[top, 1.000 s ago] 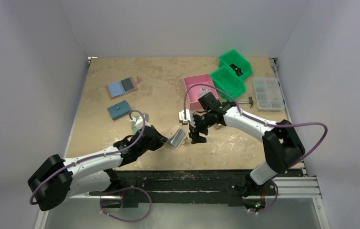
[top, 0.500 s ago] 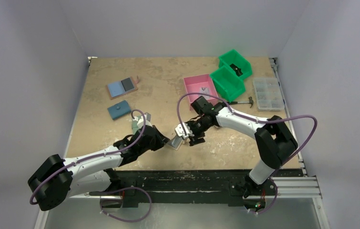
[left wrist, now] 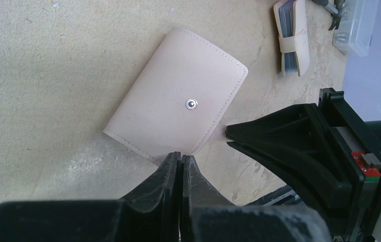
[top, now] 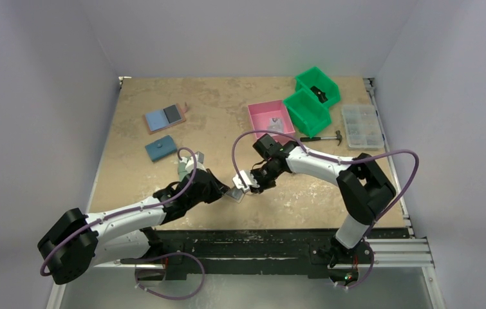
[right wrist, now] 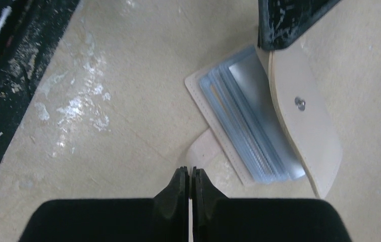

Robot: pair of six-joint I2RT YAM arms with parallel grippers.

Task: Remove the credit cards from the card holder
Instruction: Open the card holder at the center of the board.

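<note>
Step in hand: opening the holder; no cards are out yet. It lies flat on the bench near the front edge, between the two arms.

Left gripper is fully closed, tips on the holder's near edge. It looks like it's pinching the raised cover, not pinning the holder down, but I can't be sure.

Right gripper is closed down to a sliver, apparently on the tab sticking out of the holder's side.

Next move, my guess: right holds the base by the tab while left swings the raised cover open. The pinch is thin, so it could slip, or the whole holder could drag.

Holder: pale beige, stitched edge, rounded corners, metal snap mid-cover. The cover sits ajar over a stack of clear, blue-grey sleeves. Can't tell whether cards are in them.
</note>
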